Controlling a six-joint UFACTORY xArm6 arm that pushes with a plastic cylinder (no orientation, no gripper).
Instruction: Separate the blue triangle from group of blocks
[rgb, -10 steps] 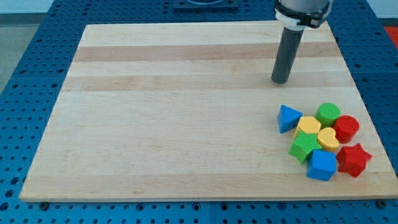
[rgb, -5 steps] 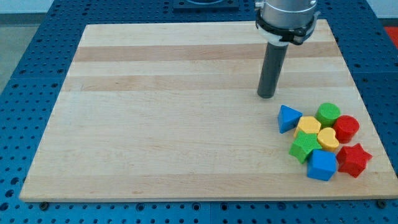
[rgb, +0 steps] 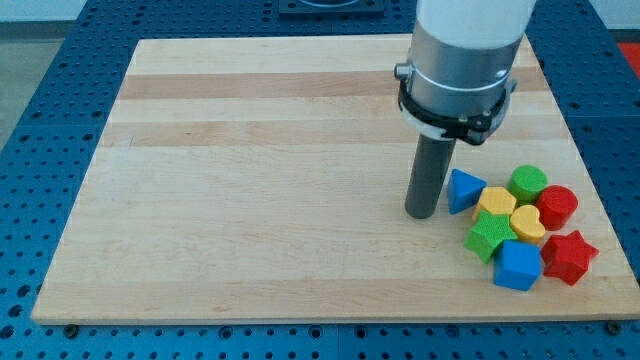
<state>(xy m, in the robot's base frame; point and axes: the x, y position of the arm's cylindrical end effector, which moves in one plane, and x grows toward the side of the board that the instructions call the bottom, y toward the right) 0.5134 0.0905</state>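
1. The blue triangle (rgb: 464, 189) sits on the wooden board (rgb: 260, 180) near the right edge, at the left fringe of a tight cluster of blocks toward the bottom right corner. Being the outermost piece on that side, it is the easiest one to peel away without disturbing the rest.
2. Right of it lie a yellow hexagon (rgb: 496, 203) that appears to touch it, a second yellow block (rgb: 528, 222), a green cylinder (rgb: 527, 183) and a red cylinder (rgb: 557, 206).
3. Nearer the bottom edge sit a green star-like block (rgb: 487, 236), a blue cube (rgb: 518, 265) and a red star (rgb: 569, 257).
4. The rod ends in the arm's tip (rgb: 421, 214), which rests on the board just left of the triangle, touching it or nearly so; contact cannot be settled from this angle.
5. There are no fingers to open or close: the arm carries only a straight rod, so nothing is gripped and any movement must come from pushing.
6. Standing on the triangle's left, the tip is poorly placed to drive it away from the group; a push from here would likely press it into the yellow hexagon, so it probably needs to work round between the two.
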